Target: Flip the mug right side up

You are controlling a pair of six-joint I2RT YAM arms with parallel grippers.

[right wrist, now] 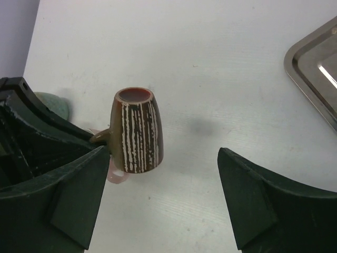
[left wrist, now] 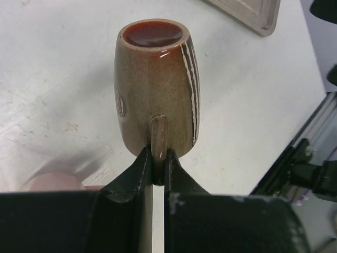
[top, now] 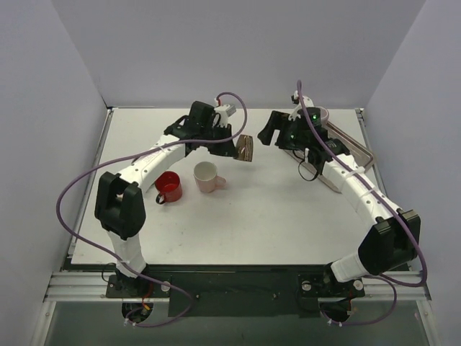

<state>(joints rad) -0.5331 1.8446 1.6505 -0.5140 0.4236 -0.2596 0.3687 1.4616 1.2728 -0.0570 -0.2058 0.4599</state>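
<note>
– 1 part looks done: the left gripper [left wrist: 158, 158] is pinched tight on the handle [left wrist: 158, 134] of the striped mug [left wrist: 155, 89]. The mug hangs clear of the table [top: 288, 216], in the upper middle of the top view.
– What is left?
– The turn itself and the set-down, as I judge it. The mug juts out sideways from the fingers and stands on nothing.
– And the right gripper [right wrist: 165, 155]?
– Its jaws stand wide apart and hold nothing. The mug shows at left centre of the right wrist view, farther off and touching neither finger.
– What does 1 view give that the others lack?
– The left wrist view alone shows the pinch on the handle. It also shows a glossy dark red end at the top of the frame, but I cannot tell whether that is mouth or base. The right wrist view shows the white stripes, and a shadow lying apart from the mug, which fits a lift. Only the top view shows plainly 2 other mugs at left centre, a red mug [top: 169, 187] and a pink mug [top: 207, 176], both mouth up.
</note>
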